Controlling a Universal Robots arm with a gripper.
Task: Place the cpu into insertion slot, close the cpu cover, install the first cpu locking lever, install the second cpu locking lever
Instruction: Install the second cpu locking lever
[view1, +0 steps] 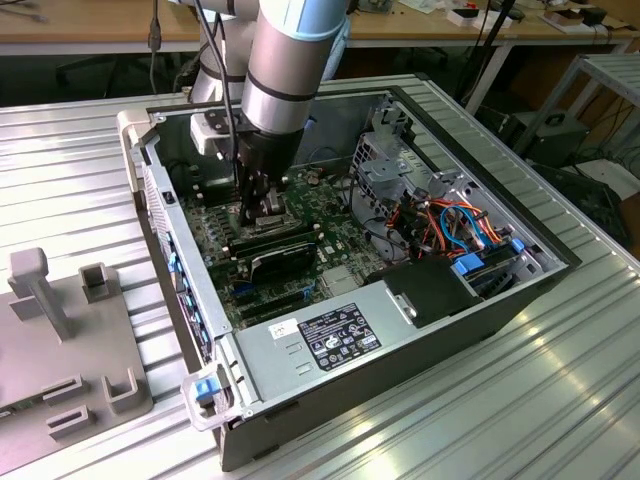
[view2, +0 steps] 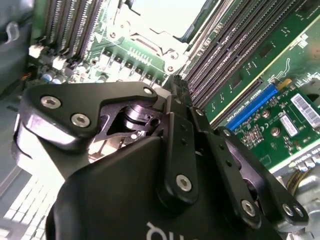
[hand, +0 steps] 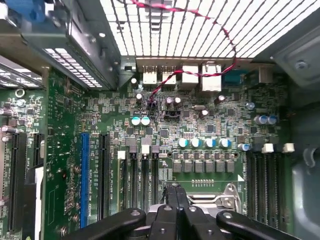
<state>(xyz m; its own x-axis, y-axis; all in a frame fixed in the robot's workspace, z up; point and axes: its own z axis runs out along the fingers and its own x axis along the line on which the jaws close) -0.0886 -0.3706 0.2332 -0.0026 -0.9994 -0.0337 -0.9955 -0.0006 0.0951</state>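
Observation:
In the exterior view my gripper (view1: 258, 213) reaches straight down into the open computer case, onto the green motherboard (view1: 225, 235). In both wrist views its black fingers (hand: 178, 196) stand pressed together, shut with nothing between them, right at the edge of the insertion slot (hand: 227, 195). In the second wrist view the slot's silvery metal frame (view2: 142, 42) lies just beyond the gripper (view2: 176, 84). Inside that frame shows a pale flat surface, the cpu (view2: 165, 15). Whether the cpu cover lies down over it, I cannot tell.
Long black memory slots (hand: 265, 185) flank the socket, and a blue card slot (hand: 84, 175) lies beside them. The power supply (view1: 335, 335), orange and blue cables (view1: 450, 225) and a metal drive cage (view1: 385, 160) crowd the case. A grey fixture (view1: 60, 330) sits at the exterior view's left.

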